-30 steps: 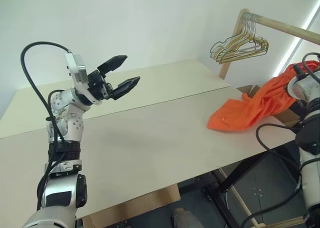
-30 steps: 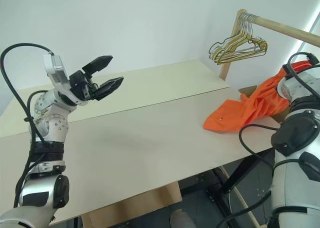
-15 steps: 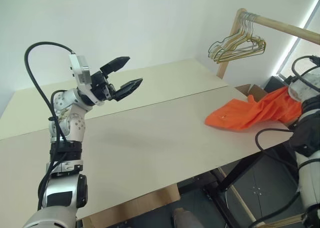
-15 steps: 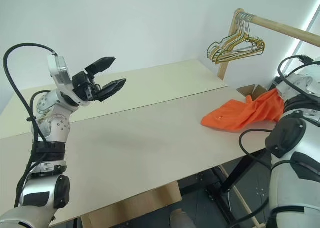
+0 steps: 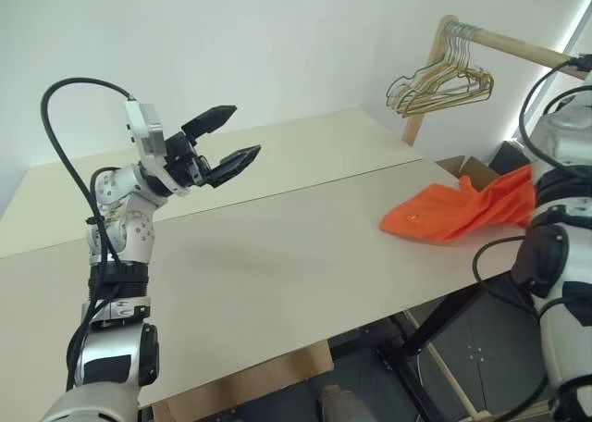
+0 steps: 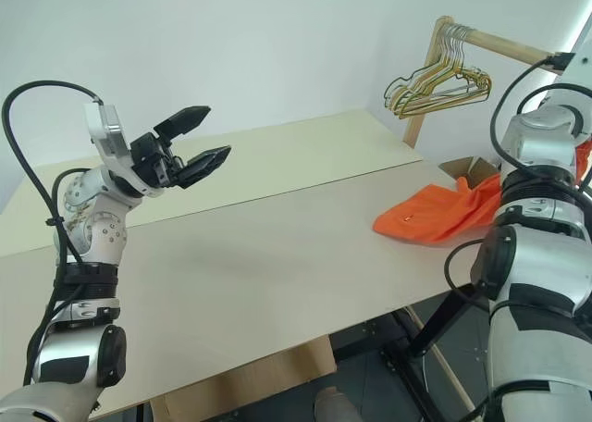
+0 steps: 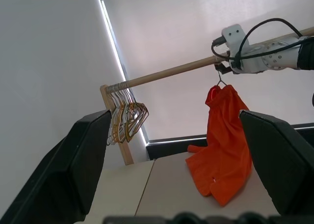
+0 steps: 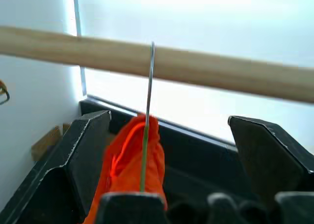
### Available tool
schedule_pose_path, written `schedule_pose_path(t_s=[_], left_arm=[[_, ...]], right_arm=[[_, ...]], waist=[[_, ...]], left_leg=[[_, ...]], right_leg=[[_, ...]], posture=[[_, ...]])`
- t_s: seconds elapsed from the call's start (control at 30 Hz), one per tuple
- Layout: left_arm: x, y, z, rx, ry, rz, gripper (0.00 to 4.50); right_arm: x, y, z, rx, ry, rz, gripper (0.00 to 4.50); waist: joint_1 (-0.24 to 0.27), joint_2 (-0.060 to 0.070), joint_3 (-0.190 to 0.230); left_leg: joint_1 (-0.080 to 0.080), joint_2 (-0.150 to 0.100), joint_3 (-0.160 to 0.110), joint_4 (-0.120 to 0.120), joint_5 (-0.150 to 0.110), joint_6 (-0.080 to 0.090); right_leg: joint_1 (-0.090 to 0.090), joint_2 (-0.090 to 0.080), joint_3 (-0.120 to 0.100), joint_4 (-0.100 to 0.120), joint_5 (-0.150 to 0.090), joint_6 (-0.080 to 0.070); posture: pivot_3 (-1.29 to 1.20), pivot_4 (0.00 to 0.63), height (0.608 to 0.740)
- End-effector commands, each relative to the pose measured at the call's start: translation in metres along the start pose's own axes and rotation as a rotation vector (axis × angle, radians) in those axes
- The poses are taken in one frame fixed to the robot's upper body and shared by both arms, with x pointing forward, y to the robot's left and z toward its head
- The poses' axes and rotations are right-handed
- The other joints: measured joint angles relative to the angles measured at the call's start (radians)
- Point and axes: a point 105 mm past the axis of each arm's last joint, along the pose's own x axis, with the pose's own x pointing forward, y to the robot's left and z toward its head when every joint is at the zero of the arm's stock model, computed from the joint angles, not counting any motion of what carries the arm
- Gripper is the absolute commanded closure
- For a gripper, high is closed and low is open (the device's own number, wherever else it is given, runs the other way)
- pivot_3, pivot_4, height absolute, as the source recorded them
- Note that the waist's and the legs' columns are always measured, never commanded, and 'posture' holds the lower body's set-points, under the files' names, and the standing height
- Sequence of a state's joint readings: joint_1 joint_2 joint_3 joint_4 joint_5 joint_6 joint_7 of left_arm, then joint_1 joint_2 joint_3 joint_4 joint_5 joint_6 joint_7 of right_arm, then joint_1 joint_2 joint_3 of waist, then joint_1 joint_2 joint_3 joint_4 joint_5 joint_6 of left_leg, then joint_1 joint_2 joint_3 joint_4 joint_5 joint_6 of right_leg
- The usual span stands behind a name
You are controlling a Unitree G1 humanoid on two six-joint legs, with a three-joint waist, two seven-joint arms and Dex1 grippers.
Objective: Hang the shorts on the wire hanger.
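Here a pale wooden table stands against a white wall, with a wooden rail carrying a bunch of wire hangers. The shorts hang from the wire hanger hooked over that rail, their lower end resting on the table's right edge. The left gripper and right gripper both gape wide, holding nothing. No writing is legible.

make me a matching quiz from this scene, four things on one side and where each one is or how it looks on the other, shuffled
Things:
1. shorts
2. bunch of hangers
3. left end effector
4. wooden rail

Descriptions:
A. open, held above the table
B. orange, hung from the rail, lower end lying on the table
C. gathered at the rail's post end
D. carries a thin wire hook

Pairs: 1-B, 2-C, 3-A, 4-D
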State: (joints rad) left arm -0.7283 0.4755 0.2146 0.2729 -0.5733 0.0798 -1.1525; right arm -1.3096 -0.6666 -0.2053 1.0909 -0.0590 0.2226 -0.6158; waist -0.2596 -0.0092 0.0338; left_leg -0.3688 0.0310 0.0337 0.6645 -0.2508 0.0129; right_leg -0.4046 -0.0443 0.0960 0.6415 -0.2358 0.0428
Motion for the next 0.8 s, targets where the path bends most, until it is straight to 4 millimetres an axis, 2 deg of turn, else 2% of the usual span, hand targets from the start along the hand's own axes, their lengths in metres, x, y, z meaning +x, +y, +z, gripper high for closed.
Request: schedule_pose_path(t_s=[0.03,0.17,0.27,0.33,0.4,0.6,0.7,0.8], left_arm=[[-0.006,0.0,0.012,0.054,0.014,-0.003,0.0],[-0.02,-0.001,0.008,0.069,0.068,0.009,0.0],[-0.034,-0.001,0.006,0.087,0.124,0.043,0.0],[-0.046,-0.003,-0.001,0.072,0.2,0.061,0.0],[-0.058,-0.006,-0.012,0.05,0.288,0.087,0.0],[-0.085,-0.021,-0.033,0.035,0.432,0.147,0.0],[-0.097,-0.025,-0.042,0.022,0.503,0.189,0.0],[-0.102,-0.03,-0.044,0.004,0.517,0.212,0.0]], right_arm=[[-0.02,0.028,0.046,0.004,-0.269,0.133,0.03],[-0.046,0.071,0.043,-0.047,-0.324,0.396,0.03],[-0.076,0.104,0.033,-0.114,-0.366,0.666,0.03],[-0.106,0.123,0.024,-0.079,-0.357,0.905,0.03],[-0.141,0.134,0.014,-0.094,-0.409,1.127,0.03],[-0.213,0.135,-0.032,-0.195,-0.421,1.511,0.03],[-0.239,0.131,-0.05,-0.256,-0.437,1.643,0.03],[-0.255,0.125,-0.061,-0.293,-0.446,1.732,0.03]], waist=[[-0.005,0.0,0.0],[-0.005,0.0,0.0],[0.002,0.0,0.0],[0.01,0.0,0.0],[0.026,0.0,0.0],[0.093,0.0,0.0],[0.133,-0.001,0.0],[0.17,-0.002,0.0]], left_leg=[[0.0,0.0,0.0,0.0,0.0,0.0],[0.001,0.001,-0.001,-0.001,0.0,0.0],[0.002,0.0,-0.003,-0.001,0.0,0.0],[0.001,0.0,-0.004,-0.001,0.0,0.0],[0.001,0.0,-0.004,-0.001,0.0,0.0],[0.0,0.001,-0.005,-0.001,-0.001,0.001],[0.0,0.001,-0.005,-0.001,-0.001,0.001],[0.0,0.001,-0.004,-0.001,-0.001,0.001]], right_leg=[[0.0,0.0,0.0,0.0,0.0,0.0],[0.001,0.001,0.001,0.002,0.0,0.0],[0.001,0.001,0.0,0.001,0.002,-0.003],[0.0,0.001,-0.001,0.0,0.003,-0.004],[0.0,0.001,-0.001,0.0,0.003,-0.004],[-0.001,0.0,-0.003,-0.002,0.003,-0.004],[-0.002,0.0,-0.003,-0.001,0.003,-0.004],[-0.002,0.0,-0.004,-0.001,0.003,-0.004]], posture=[[-0.11,0.0,0.74],[-0.09,0.0,0.74],[-0.08,0.0,0.74],[-0.05,0.0,0.74],[-0.03,0.0,0.74],[0.03,0.0,0.74],[0.06,0.0,0.74],[0.09,0.0,0.74]])
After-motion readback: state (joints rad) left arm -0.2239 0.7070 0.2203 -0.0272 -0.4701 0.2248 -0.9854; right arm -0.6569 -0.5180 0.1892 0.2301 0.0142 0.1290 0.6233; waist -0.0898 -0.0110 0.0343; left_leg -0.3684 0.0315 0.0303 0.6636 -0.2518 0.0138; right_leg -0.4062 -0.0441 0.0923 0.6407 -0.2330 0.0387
